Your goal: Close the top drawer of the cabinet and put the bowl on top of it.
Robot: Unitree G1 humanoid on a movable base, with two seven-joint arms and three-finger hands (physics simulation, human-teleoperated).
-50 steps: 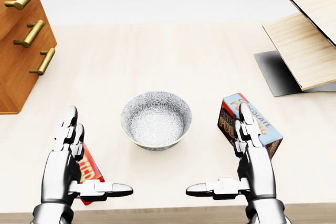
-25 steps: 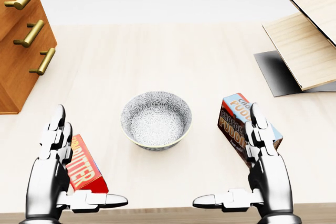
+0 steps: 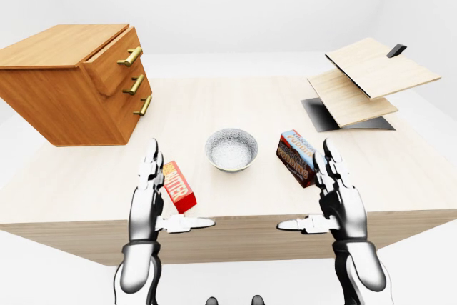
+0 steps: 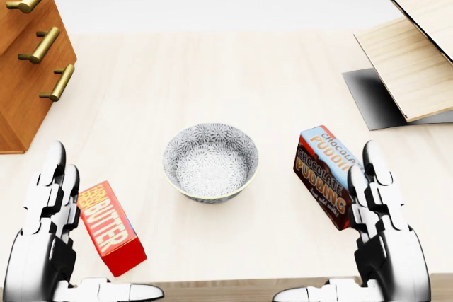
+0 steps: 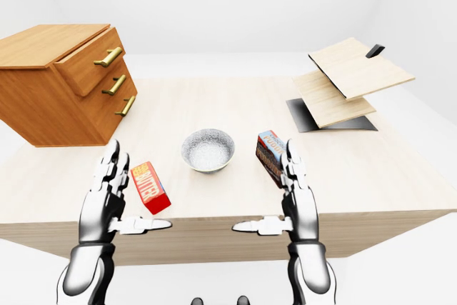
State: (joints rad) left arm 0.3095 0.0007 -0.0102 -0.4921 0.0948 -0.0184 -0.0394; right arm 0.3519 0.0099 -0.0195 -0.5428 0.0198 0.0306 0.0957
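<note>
Between and just beyond both hands sits the bowl [image 4: 210, 162], apart from every finger; the left hand [image 3: 146, 205] and right hand [image 3: 340, 203] are spread wide, grasping nothing.

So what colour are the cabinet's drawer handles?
The drawer handles are brass gold, clearest in the head view.

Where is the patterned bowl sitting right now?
In the head view the bowl sits mid-table, between the butter box on its left and the pudding box on its right.
</note>
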